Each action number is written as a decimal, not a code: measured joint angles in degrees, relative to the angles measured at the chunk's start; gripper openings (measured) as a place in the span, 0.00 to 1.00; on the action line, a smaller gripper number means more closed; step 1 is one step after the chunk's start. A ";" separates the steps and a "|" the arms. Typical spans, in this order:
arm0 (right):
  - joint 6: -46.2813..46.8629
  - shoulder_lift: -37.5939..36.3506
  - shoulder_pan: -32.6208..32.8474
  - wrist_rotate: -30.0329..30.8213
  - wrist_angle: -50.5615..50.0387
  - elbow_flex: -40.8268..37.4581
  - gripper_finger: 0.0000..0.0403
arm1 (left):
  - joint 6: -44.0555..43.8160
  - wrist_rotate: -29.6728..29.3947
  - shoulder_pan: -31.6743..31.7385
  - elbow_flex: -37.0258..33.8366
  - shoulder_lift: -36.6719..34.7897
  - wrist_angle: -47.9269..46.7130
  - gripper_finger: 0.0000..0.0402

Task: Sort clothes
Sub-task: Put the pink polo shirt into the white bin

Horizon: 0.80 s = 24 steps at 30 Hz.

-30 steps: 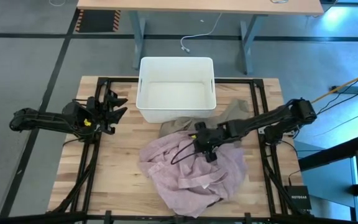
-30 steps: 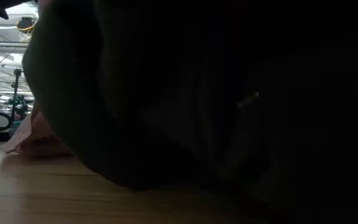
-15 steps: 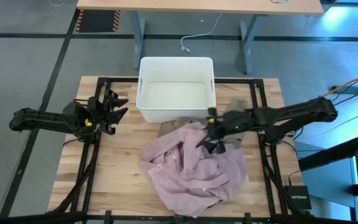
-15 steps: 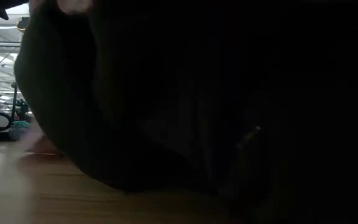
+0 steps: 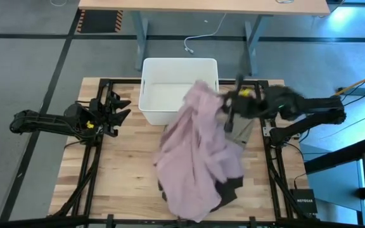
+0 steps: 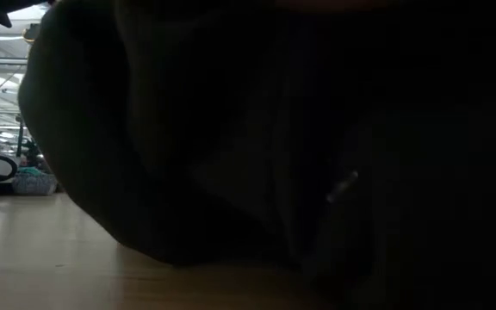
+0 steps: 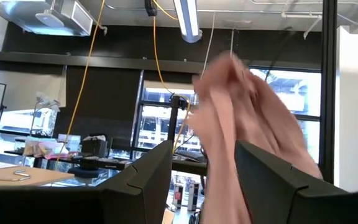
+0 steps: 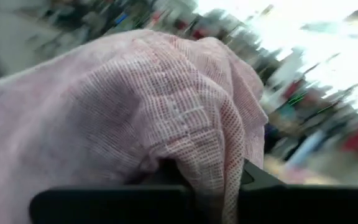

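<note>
Right gripper (image 5: 228, 109) is gripping the pink garment (image 5: 198, 152).
Garment is hanging stretched, upper edge overlapping the tub (image 5: 163, 95); left gripper (image 5: 118, 107) is sitting open, mid-left.

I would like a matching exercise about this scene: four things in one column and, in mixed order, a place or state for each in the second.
Things:
1. pale pink garment
2. white tub
3. left gripper
4. right gripper

Places or states:
A. waits at the table's left side, holding nothing
B. stands at the table's far edge
C. lifted, hanging down to the table
D. holds the cloth up beside the tub

Pairs: 1-C, 2-B, 3-A, 4-D
</note>
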 joint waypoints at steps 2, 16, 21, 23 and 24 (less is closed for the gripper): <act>-4.42 0.00 -1.17 0.63 5.54 2.57 0.08 | 0.00 0.00 0.02 0.00 0.00 0.00 0.42; -8.70 11.88 -20.19 -16.79 41.54 24.93 0.06 | -1.11 -0.04 0.15 0.00 0.22 -0.02 0.42; -6.04 19.07 -23.18 -16.85 27.32 29.72 0.07 | -1.44 -0.04 0.17 0.00 0.28 -0.15 0.42; -6.04 21.97 -23.69 -15.98 23.63 29.75 0.07 | -1.49 -0.04 0.17 0.00 0.28 -0.20 0.42; -6.06 23.26 -23.91 -15.44 21.85 29.69 0.07 | -1.51 -0.04 0.17 0.00 0.28 -0.22 0.42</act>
